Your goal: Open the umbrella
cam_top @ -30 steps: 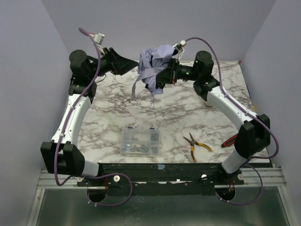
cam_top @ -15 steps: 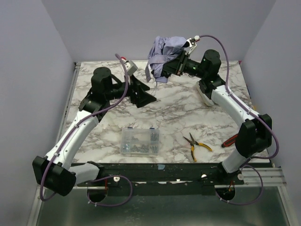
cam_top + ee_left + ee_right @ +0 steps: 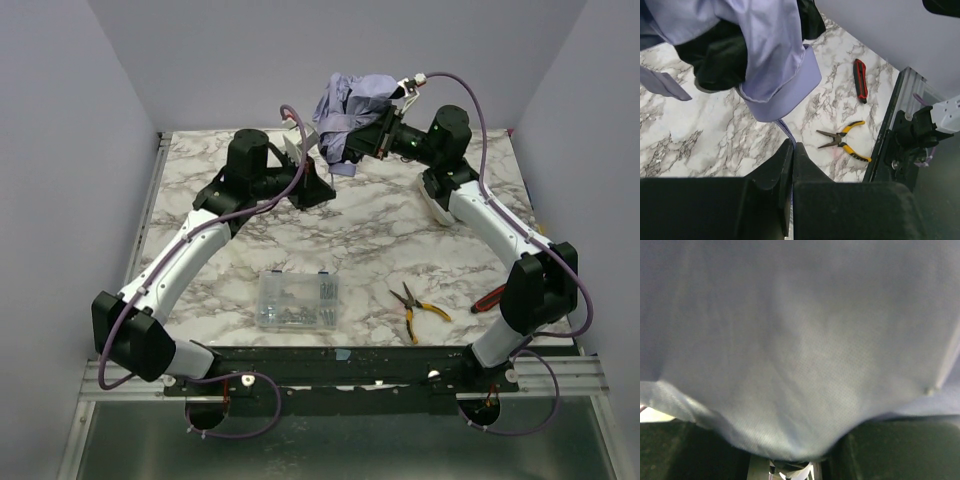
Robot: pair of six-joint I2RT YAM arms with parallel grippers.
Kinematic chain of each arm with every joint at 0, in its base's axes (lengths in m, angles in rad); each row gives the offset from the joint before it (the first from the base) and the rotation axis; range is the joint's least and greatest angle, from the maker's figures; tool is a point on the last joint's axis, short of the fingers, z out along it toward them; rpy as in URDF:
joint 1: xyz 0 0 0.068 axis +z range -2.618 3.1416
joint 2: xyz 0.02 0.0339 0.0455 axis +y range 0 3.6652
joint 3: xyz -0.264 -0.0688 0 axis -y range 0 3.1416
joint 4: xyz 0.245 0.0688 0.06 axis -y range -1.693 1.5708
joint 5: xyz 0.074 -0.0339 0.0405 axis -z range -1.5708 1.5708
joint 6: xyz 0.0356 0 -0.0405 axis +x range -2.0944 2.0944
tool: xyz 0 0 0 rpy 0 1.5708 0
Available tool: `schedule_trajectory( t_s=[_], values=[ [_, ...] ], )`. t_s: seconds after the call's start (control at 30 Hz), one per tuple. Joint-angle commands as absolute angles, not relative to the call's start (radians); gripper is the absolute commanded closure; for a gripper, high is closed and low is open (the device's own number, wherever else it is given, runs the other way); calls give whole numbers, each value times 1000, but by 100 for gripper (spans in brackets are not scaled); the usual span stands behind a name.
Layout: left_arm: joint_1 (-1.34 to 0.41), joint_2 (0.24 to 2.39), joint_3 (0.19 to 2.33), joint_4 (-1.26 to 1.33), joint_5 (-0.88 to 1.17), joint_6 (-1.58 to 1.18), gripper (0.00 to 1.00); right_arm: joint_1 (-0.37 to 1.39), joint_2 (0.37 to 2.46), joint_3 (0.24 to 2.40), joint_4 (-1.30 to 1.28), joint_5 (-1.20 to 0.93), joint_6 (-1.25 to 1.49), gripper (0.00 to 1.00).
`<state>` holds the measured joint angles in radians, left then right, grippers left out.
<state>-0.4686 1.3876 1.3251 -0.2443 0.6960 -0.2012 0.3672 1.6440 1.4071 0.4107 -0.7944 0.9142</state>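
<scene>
The umbrella (image 3: 350, 105) is a loose lilac bundle with black underside, held in the air above the back of the table. My right gripper (image 3: 374, 135) is shut on it from the right. In the right wrist view lilac fabric (image 3: 800, 340) fills the frame and only the dark fingers (image 3: 900, 450) show at the bottom. A thin lilac strap (image 3: 784, 130) hangs from the umbrella (image 3: 775, 65). My left gripper (image 3: 792, 147) is shut on that strap, jaws pressed together just below and left of the bundle (image 3: 322, 186).
A clear plastic box of screws (image 3: 297, 300) lies near the front middle. Yellow-handled pliers (image 3: 418, 308) (image 3: 847, 142) and a red-and-black tool (image 3: 488, 298) (image 3: 860, 80) lie at the front right. Grey walls enclose the marble table (image 3: 380, 240) on three sides.
My left arm swung from the back left to the middle under the umbrella, and its jaws went from open to shut on the strap. The right arm first moved the umbrella a little to the right, then held still.
</scene>
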Motion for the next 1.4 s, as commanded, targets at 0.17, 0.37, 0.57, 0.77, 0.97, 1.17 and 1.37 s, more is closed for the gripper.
schedule_trajectory(
  t_s=[0.17,0.37,0.57,0.77,0.97,1.17,1.37],
  values=[
    [-474,1273,1120,-330,800,-43,100,316,1686,1554,479,-784,887,99],
    [-466,1208,1053,-490,824,149,100,278,1720,1616,473,-827,853,99],
    [-455,1169,1139,-400,718,88,7,280,1699,1545,457,-831,845,99],
    [-474,1210,1238,-230,509,-49,2,294,1646,1473,394,-725,815,99],
    [-557,1398,1461,-391,377,-76,2,305,1616,1455,355,-642,806,99],
    [-615,1563,1640,-526,219,-113,2,313,1611,1469,330,-604,793,99],
    [-618,1613,1644,-550,189,-102,38,313,1600,1516,264,-523,696,99]
  ],
)
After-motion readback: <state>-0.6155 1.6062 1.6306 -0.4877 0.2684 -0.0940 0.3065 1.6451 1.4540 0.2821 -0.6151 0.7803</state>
